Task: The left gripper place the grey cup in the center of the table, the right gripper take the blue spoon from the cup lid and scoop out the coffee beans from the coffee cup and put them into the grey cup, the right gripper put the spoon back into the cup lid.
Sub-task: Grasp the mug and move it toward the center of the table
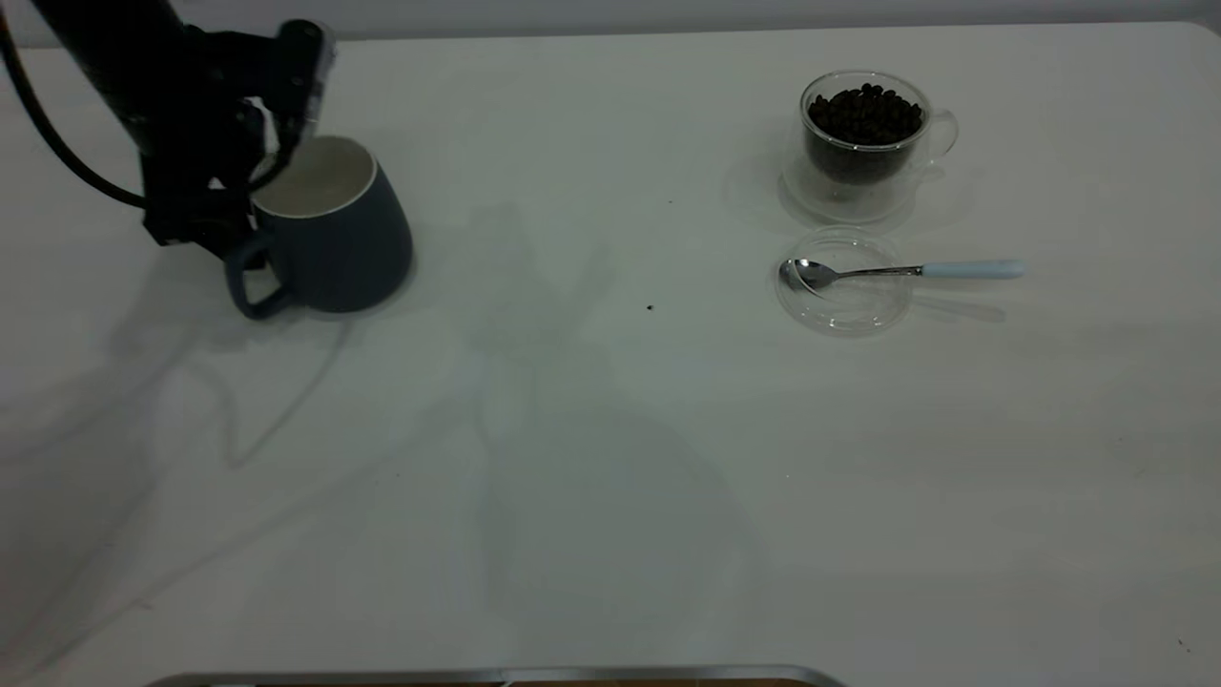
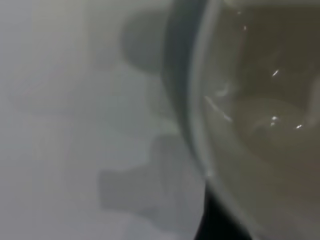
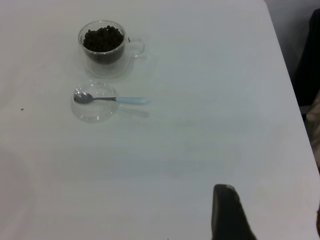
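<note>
The black two-fingered left gripper (image 1: 272, 157) pinches the rim of the squat blue-grey ceramic mug (image 1: 329, 234), one finger inside, tilting it on the white table (image 1: 591, 458). Well apart from its fingers, bean-filled clear glass cup (image 1: 863, 143) stands beside the glass lid (image 1: 844, 286) holding the blue-handled spoon (image 1: 906, 271). The right gripper (image 3: 227, 215) hangs away, partly open.

left claw (image 1: 272, 167) clamped, right claw (image 3: 227, 212) hovering
</note>
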